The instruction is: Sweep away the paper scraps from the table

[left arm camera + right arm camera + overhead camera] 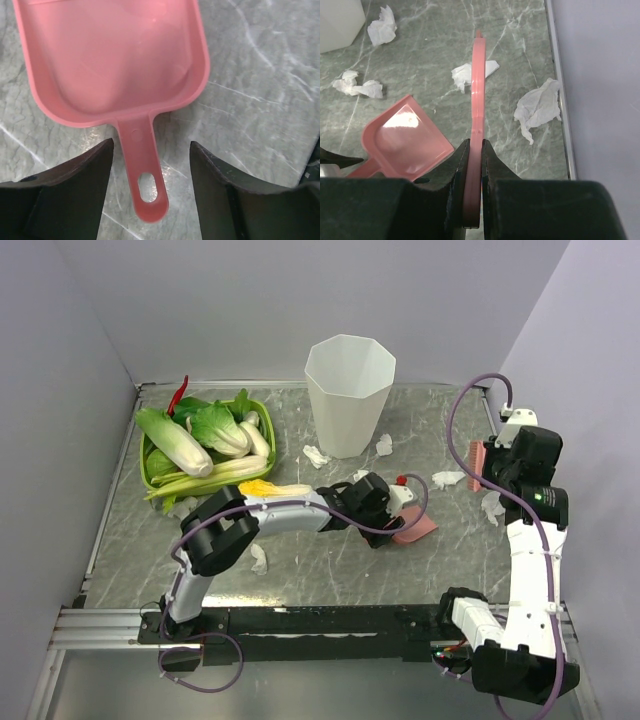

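We see left pincer (151,150) spread astride handle of dustpan (115,55), right pincer (475,145) pinching brush (478,85); scraps (537,107) litter desk (430,50), sweeping all ahead.

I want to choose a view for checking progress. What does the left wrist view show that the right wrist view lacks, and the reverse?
Only left wrist: the holed end of the dustpan handle, with the open left fingers either side of it. Only right wrist: scraps, a corner of the bin, the table rim, and the right gripper shut on a thin pink tool. Both: the dustpan and the table.
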You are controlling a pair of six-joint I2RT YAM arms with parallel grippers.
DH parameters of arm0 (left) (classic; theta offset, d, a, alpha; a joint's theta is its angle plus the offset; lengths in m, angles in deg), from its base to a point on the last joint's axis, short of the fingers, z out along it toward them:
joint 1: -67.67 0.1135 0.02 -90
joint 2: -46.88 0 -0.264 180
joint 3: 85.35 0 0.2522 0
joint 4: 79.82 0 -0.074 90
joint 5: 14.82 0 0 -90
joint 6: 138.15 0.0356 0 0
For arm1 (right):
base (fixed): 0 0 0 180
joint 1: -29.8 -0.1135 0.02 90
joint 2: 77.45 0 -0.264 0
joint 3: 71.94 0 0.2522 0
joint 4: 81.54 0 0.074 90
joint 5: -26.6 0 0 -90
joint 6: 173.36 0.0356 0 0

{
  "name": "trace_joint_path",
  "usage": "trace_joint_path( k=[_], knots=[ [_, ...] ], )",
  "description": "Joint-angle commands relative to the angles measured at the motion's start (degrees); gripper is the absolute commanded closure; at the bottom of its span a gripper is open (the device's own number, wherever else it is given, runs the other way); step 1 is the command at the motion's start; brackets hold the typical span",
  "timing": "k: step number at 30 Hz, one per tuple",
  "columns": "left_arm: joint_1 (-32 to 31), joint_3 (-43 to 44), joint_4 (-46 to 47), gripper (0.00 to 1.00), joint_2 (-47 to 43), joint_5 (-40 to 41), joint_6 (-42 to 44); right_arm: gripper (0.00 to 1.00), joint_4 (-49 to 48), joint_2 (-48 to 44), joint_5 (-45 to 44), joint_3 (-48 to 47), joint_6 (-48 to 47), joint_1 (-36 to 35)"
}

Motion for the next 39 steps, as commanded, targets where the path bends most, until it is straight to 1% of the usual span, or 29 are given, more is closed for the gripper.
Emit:
trace_joint_path(
  k=[1,4,5,7,10,13,15,16,20,21,22,25,26,28,29,30,31,35,38,39],
  knots=[
    [-0.6,2.0,-1.2,0.35,1.3,6.6,-0.8,1.00,-2.2,0.0,0.8,-1.0,1.8,0.4],
    [-0.6,1.8,-1.8,0.36,1.5,5.5,-1.3,1.00,-2.1,0.5,0.8,-1.2,2.0,0.5],
    [-0.6,1.7,-1.8,0.39,1.6,5.1,-1.3,1.00,-2.1,0.5,0.9,-1.3,2.1,0.5],
    [-0.6,1.7,-1.7,0.41,1.9,4.9,-1.6,1.00,-2.1,0.7,1.4,-1.4,2.1,0.5],
    [-0.6,2.1,-1.7,0.47,2.5,5.4,-1.3,1.00,-1.9,1.1,1.6,-1.6,2.1,0.6],
    [-0.6,4.5,-3.6,0.55,4.0,4.3,-0.7,1.00,-2.2,1.2,1.7,-1.5,2.1,0.6],
    [-0.5,4.7,-3.6,0.59,4.5,3.8,-0.6,1.00,-2.1,1.3,1.8,-1.5,2.1,0.8],
    [-0.5,5.0,-3.5,0.64,4.6,3.1,-0.4,1.00,-2.0,1.4,2.0,-1.5,2.1,0.8],
    [-0.5,5.3,-3.9,0.74,4.2,2.5,0.2,1.00,-1.8,1.5,2.1,-1.9,1.7,0.8],
    [-0.6,5.2,-4.0,0.76,3.9,2.4,1.0,1.00,-1.9,1.6,2.2,-1.9,1.6,0.8],
    [-0.5,5.2,-4.6,0.81,3.6,2.2,1.6,1.00,-2.0,1.8,2.2,-1.9,1.5,0.8],
    [0.4,6.7,-8.0,0.90,2.8,1.3,4.5,1.00,-1.7,2.1,2.9,-2.2,1.3,0.8],
    [0.8,6.8,-10.4,0.91,1.8,-0.2,5.3,1.00,-1.7,2.1,3.4,-2.5,1.3,0.9],
    [2.9,6.1,-12.2,0.95,0.0,-2.5,6.6,1.00,-1.6,1.9,4.2,-2.8,1.1,0.9],
    [3.8,5.3,-13.3,0.94,-2.6,-7.2,8.7,1.00,-1.8,1.5,5.0,-3.2,0.8,0.8],
    [5.5,3.3,-13.8,0.95,-4.1,-8.8,9.9,1.00,-1.9,1.6,5.4,-3.4,0.7,0.8],
    [6.1,2.1,-14.2,0.96,-5.6,-9.1,10.8,1.00,-1.9,1.5,5.8,-4.1,0.7,0.8],
    [9.5,-3.2,-18.0,0.99,-15.4,-14.4,19.3,1.00,-2.0,2.6,8.4,-5.6,0.3,0.8],
    [12.4,-6.3,-21.6,0.99,-20.9,-17.7,24.1,1.00,-1.0,3.9,12.4,-7.0,-0.7,0.7],
    [13.5,-7.4,-23.4,0.99,-22.1,-17.6,25.0,1.00,-0.4,4.1,15.5,-7.2,-1.3,0.7]
  ],
)
